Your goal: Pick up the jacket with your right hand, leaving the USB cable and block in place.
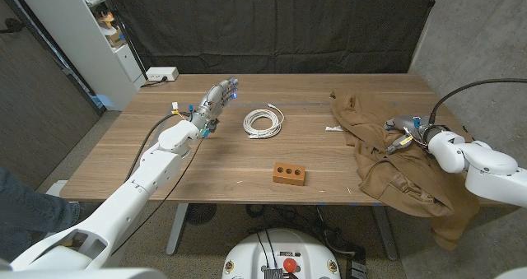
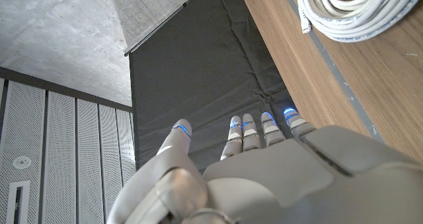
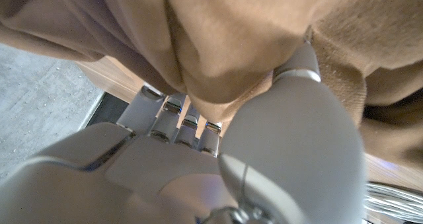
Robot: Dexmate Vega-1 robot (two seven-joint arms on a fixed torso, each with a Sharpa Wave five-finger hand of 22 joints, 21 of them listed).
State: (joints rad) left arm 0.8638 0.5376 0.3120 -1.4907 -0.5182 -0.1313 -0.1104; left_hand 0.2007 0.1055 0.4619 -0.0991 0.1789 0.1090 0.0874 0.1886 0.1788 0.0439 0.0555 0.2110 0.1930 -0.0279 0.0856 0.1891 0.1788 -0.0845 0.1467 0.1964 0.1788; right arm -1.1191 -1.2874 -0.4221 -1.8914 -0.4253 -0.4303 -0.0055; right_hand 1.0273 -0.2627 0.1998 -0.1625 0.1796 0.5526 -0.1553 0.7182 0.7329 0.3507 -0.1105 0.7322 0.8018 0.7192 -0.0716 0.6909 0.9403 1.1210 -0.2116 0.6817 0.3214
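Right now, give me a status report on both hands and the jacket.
Left hand open, idle near the USB cable. Right hand on the jacket, fabric bunched between thumb and fingers. Jacket still on the table. Block well apart, nothing in the way.

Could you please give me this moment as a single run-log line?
right hand: on jacket, fabric between fingers | left hand: open, idle | USB cable: coiled, untouched | block: in place | jacket: on table

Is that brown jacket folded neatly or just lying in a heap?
In a heap: the jacket lies rumpled on the table, one end drooping over its edge.
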